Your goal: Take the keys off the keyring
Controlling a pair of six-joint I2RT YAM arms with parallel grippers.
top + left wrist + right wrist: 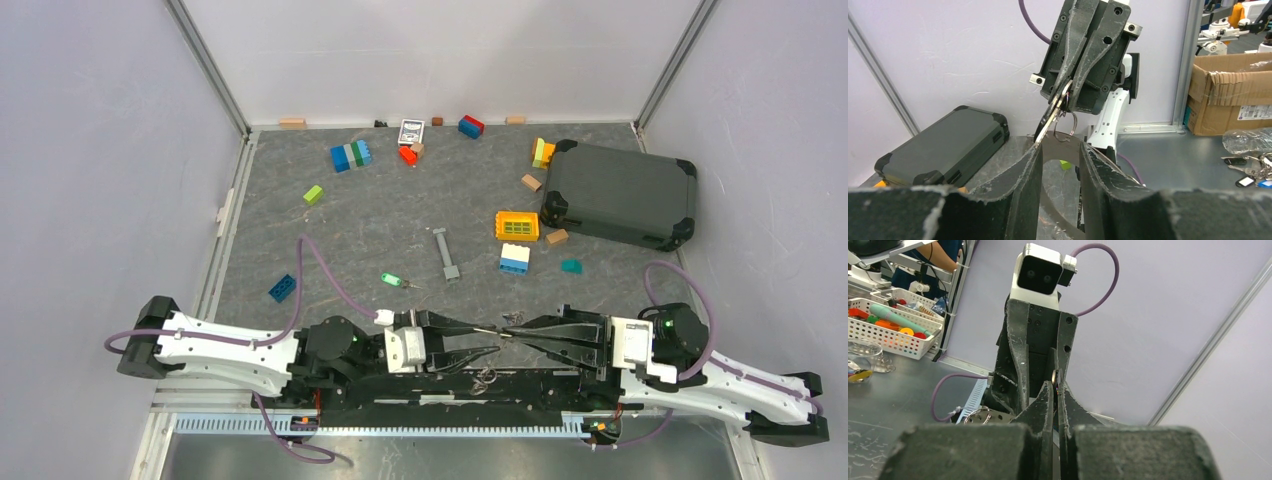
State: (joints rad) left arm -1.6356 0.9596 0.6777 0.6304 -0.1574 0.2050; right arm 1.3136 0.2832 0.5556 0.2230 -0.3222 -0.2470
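In the top view the two arms lie along the bottom of the frame. Their grippers meet tip to tip just right of centre, high over the grey speckled table [400,220].

The right gripper [1055,386] has its two black fingers pressed together, and a flat silver metal key [1052,115] is pinched between their tips. In the left wrist view that key slants down and to the left from the pinched tips, in the middle of the frame. Its free end touches the tip of the left-hand finger of the left gripper [1060,147].

The left gripper stands partly open, with a clear gap between its two fingers. The key touches only one finger and the other is apart from it, so this gripper grips nothing.

The thin silver wire keyring [1071,127] hangs just beside the held key, to its right and just below the right gripper's tips. In the picture it sits just above the gap in the left gripper, not between the fingers. Whether the ring passes through the held key I cannot tell.

A small silver key with a green head [392,280] lies flat on the table. In the top view it is above and left of the grippers, well apart from the ring.
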